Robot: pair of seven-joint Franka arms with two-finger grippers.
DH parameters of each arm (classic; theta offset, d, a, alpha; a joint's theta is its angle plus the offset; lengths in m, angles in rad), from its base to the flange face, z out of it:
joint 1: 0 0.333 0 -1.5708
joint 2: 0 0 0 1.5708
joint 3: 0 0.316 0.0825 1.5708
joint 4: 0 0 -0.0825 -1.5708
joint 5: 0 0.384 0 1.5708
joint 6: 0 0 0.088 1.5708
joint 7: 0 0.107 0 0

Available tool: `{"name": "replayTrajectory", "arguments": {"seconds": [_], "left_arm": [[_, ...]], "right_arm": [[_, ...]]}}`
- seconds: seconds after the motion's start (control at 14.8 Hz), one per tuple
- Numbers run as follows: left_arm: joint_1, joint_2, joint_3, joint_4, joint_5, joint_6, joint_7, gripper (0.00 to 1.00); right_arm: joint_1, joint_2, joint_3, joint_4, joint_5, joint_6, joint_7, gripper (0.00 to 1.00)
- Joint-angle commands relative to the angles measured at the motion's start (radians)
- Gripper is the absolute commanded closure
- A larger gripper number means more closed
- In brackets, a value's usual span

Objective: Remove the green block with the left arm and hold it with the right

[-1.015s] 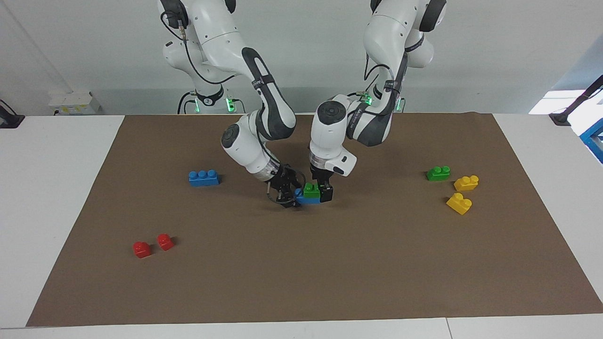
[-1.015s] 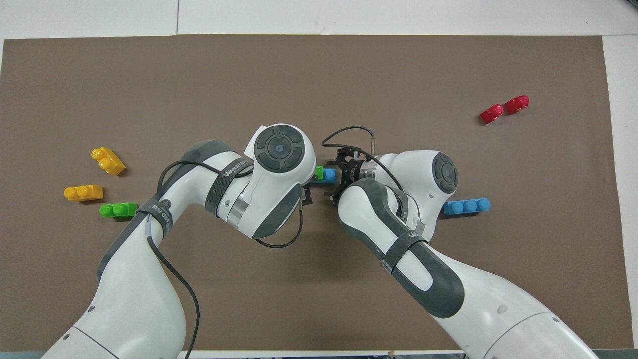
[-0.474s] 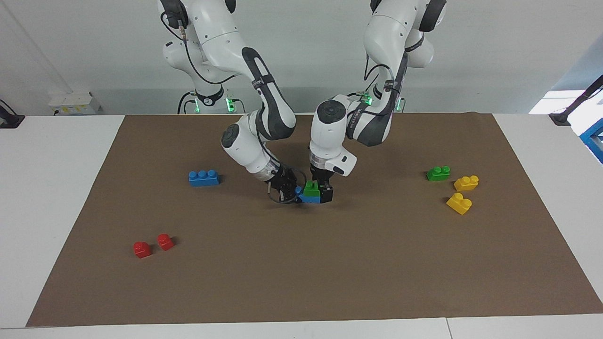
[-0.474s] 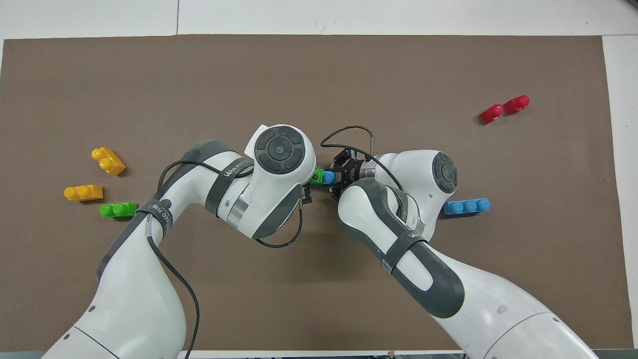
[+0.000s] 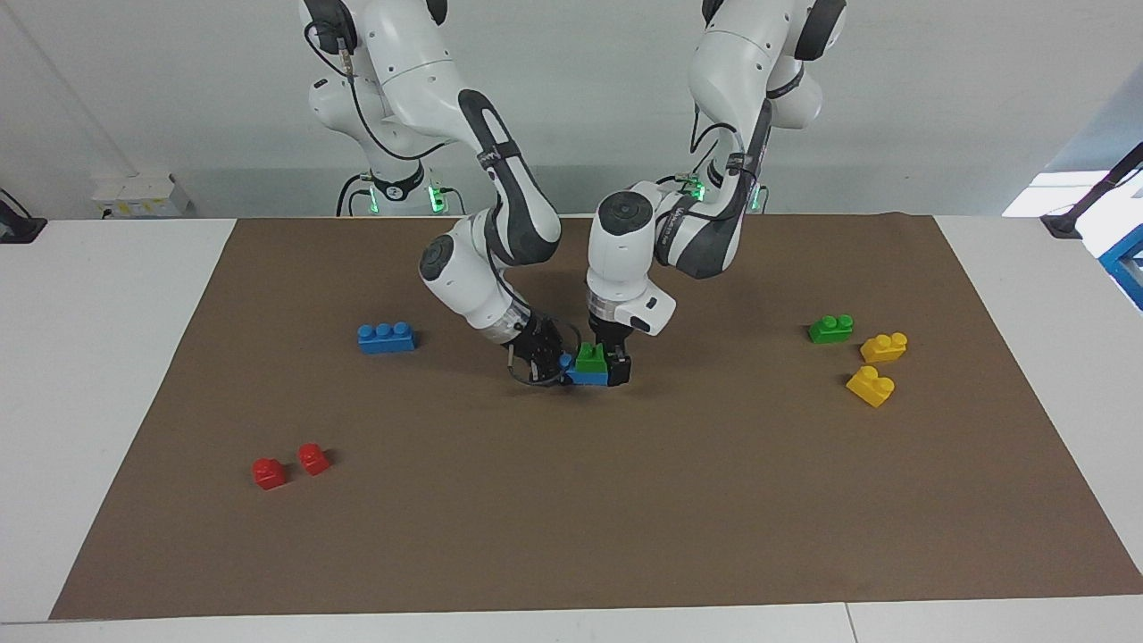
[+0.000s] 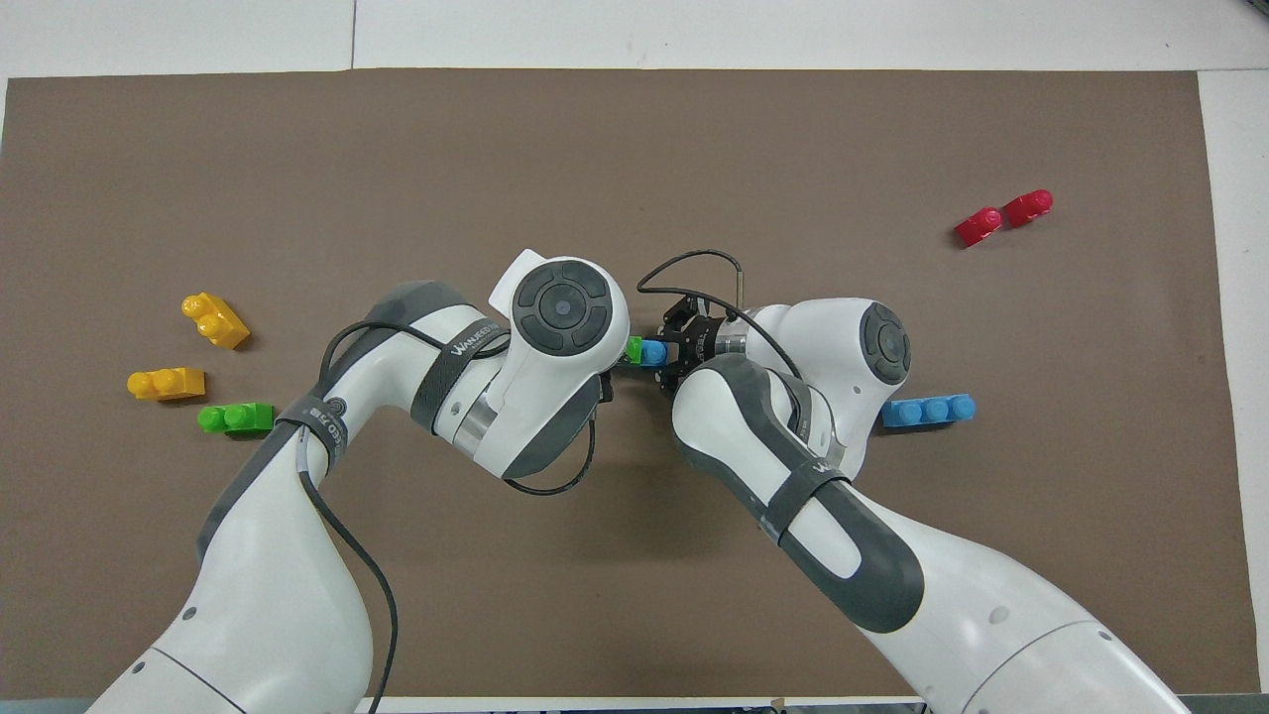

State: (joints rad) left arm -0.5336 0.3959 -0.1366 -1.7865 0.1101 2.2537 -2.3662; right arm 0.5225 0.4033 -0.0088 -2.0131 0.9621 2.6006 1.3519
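A green block [image 5: 589, 358] sits on one end of a blue brick [image 5: 580, 378] at the middle of the brown mat; a sliver of it shows in the overhead view [image 6: 634, 348] next to the blue brick [image 6: 653, 351]. My left gripper [image 5: 604, 363] comes straight down and is closing on the green block, with one black finger [image 5: 619, 367] showing beside it. My right gripper [image 5: 550, 364] comes in low and slanted from the right arm's end and is shut on the free end of the blue brick; it also shows in the overhead view [image 6: 676, 349].
A second green block [image 5: 830, 329] and two yellow bricks [image 5: 884, 346] [image 5: 870, 386] lie toward the left arm's end. A loose blue three-stud brick [image 5: 386, 338] and two red blocks [image 5: 269, 472] lie toward the right arm's end.
My right gripper has stayed at the blue brick's free end and narrowed its fingers on it. My left gripper has stayed at the green block.
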Motion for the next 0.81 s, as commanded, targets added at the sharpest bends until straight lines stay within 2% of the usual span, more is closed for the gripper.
{"name": "replayTrajectory", "arguments": {"seconds": [0.0, 0.41, 0.74], "left_arm": [[-0.016, -0.009, 0.012, -0.02, 0.017, 0.024, 0.008, 1.0], [-0.008, -0.028, 0.012, -0.016, 0.016, 0.01, 0.018, 1.0], [0.003, -0.12, 0.009, -0.014, 0.007, -0.065, 0.025, 1.0]], "right_arm": [[-0.002, 0.005, 0.0, 0.011, 0.024, 0.006, -0.033, 1.0], [-0.012, -0.001, -0.002, 0.019, 0.015, -0.002, -0.034, 1.0], [-0.01, -0.001, -0.002, 0.019, 0.012, 0.003, -0.034, 1.0]]}}
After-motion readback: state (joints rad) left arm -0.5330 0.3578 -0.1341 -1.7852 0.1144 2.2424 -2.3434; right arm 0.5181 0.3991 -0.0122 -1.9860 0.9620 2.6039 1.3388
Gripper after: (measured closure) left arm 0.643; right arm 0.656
